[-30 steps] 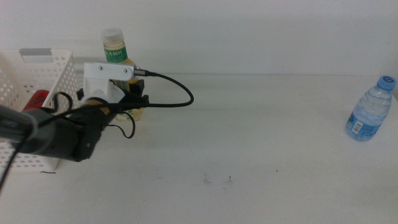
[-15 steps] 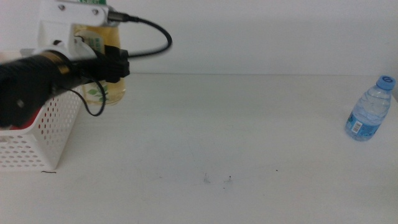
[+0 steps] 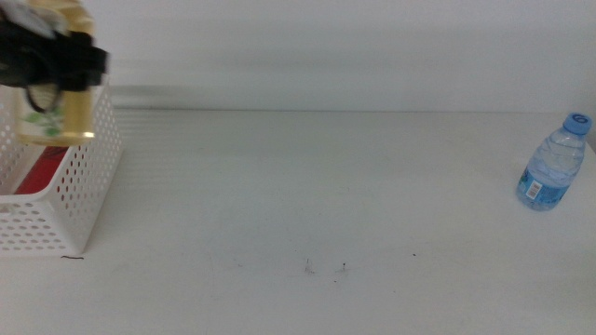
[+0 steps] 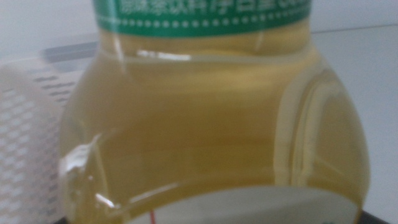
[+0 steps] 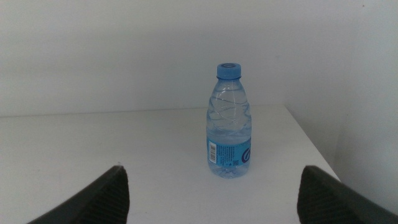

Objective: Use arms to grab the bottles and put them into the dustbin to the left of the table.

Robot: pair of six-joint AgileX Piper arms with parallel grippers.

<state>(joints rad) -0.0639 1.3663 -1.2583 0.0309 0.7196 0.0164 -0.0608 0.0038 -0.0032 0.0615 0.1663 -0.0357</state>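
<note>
since half second ago we swung left gripper (image 3: 56, 63) from beside dustbin (image 3: 88, 186) to above it, jaws clamped on tea bottle (image 3: 58, 116). bottle yellow, green-banded, upright, long axis vertical. right gripper (image 5: 211, 193) gaped wide, empty, facing upright water bottle (image 5: 228, 121).

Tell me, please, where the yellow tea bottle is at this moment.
In the middle view the yellow tea bottle is at the far left, held by the left gripper above the white dustbin, where the red can already lies.

Tea bottle (image 3: 58, 116) now over dustbin (image 3: 91, 200).
</note>
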